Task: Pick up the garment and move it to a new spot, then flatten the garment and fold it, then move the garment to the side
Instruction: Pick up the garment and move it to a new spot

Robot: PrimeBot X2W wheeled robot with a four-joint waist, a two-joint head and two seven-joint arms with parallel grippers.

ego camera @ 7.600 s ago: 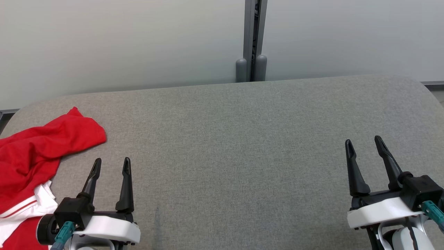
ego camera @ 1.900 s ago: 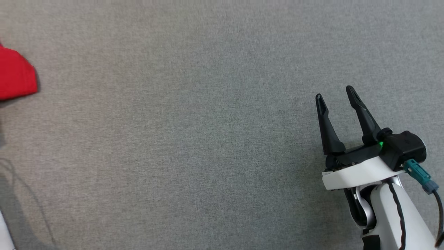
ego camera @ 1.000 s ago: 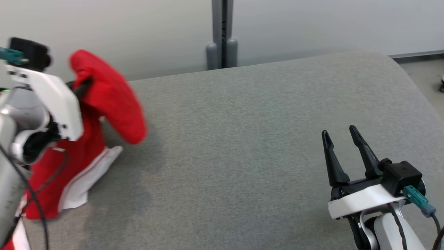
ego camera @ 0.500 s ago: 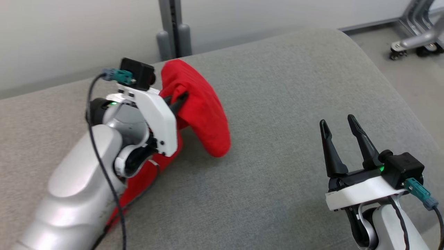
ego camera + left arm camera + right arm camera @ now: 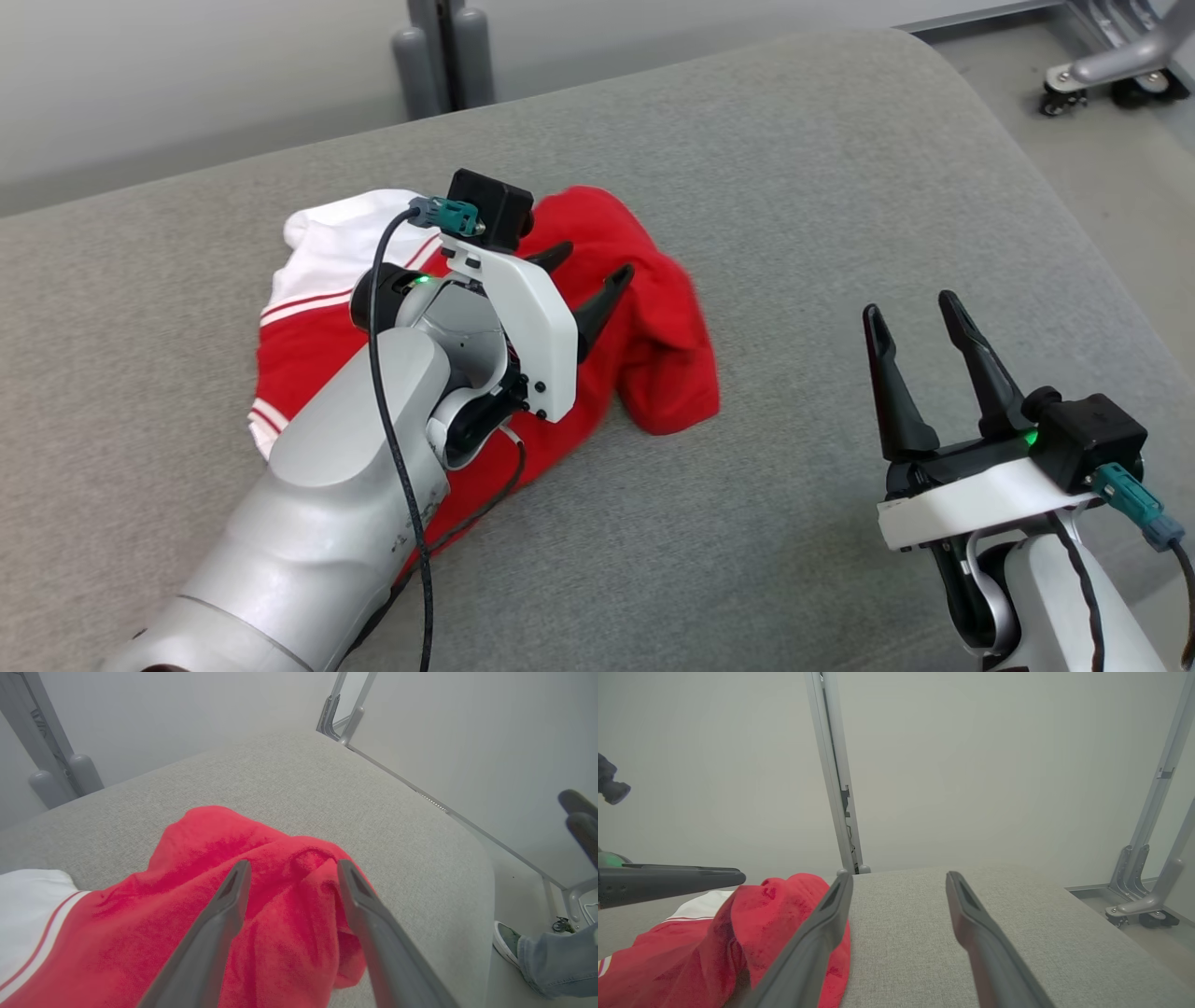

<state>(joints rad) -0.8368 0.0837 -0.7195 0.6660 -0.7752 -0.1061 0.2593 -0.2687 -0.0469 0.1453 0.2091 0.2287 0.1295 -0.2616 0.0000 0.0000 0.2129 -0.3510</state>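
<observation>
Hovering left pincer (image 5: pixel 595 262): mine, wide, empty, frame centre, nearer.
Garment (image 5: pixel 658 364): crumpled beneath it, running frame left.
Right pincer (image 5: pixel 910 308): wide, lower right.

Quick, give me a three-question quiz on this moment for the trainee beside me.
1. True or false: the left hand is clamped on the red and white garment.
2. The right hand is: A open and empty; B shut on the garment; C holding a sleeve.
3. Fill in: the garment lies crumpled on the ___ padded table.
Key: 1 false, its fingers stand spread; 2 A; 3 grey.
</observation>
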